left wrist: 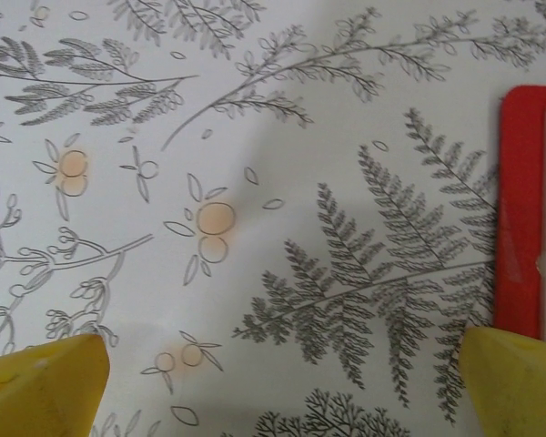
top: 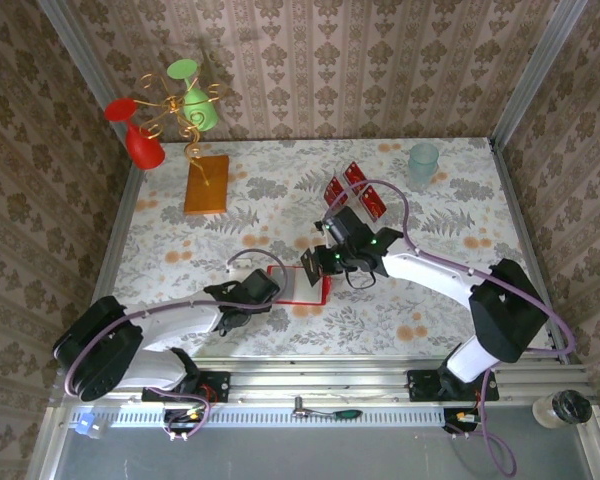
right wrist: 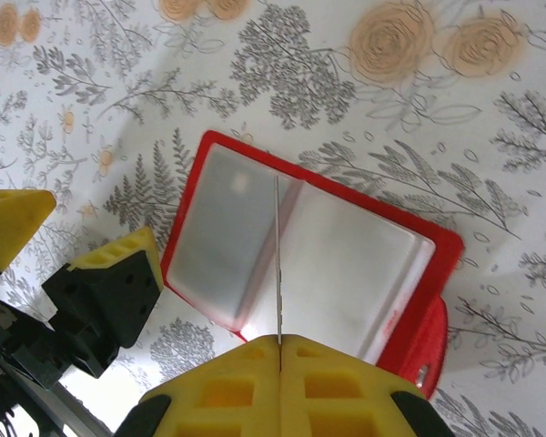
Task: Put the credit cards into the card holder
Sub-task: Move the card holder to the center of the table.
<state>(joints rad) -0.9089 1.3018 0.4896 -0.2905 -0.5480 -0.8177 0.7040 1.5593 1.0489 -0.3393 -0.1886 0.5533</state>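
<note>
the right tool [right wrist: 280, 350] is pressed closed, its blocky yellow fingers [right wrist: 346, 382] pinching a thin flat piece [right wrist: 278, 255] that shows edge-on as a pale line; whether this is a card cannot be told. directly beneath it lies the card holder [right wrist: 346, 255], spread open and flat on the fern-printed surface [right wrist: 491, 118]: a glossy red border around two cloudy clear sleeves. the left tool [left wrist: 273, 391] is spread wide with nothing between its fingertips [left wrist: 36, 382]; its right fingertip sits at the holder's red edge [left wrist: 520, 209]. from above, the holder [top: 326, 286] lies between the left tool [top: 263, 288] and right tool [top: 315, 262], and loose red credit cards [top: 355, 192] lie farther back, close behind the right tool.
</note>
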